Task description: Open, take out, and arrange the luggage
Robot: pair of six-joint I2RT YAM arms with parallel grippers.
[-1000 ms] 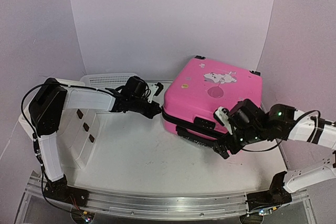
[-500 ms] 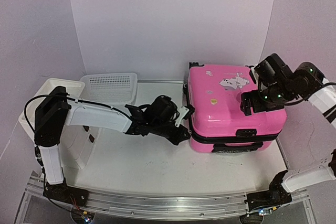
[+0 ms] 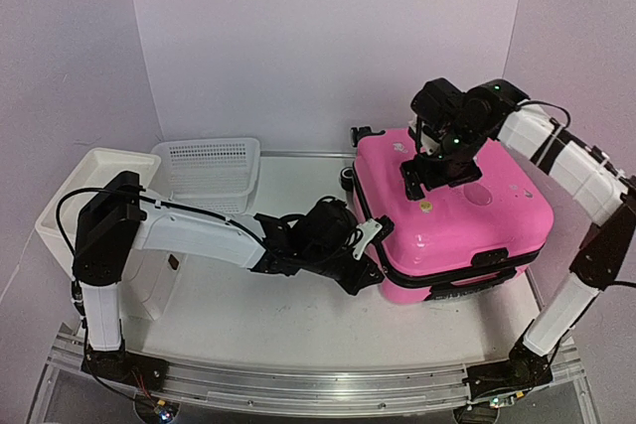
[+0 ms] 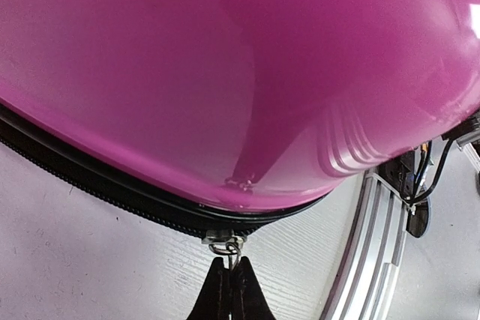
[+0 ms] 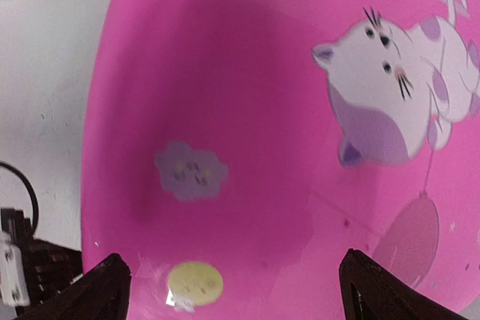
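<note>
Pinching one zipper pull (image 4: pixel 226 246) — left tool (image 4: pixel 227 266); right tool (image 5: pixel 231 261) over one luggage (image 3: pixel 477 217).

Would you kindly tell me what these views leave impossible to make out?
- Inside of the suitcase: hidden in every view, as it lies shut.
- How far its zipper is undone: cut off in the left wrist view, too small from above.
- Whether the right gripper touches the suitcase: the right wrist view shows no contact point.
</note>
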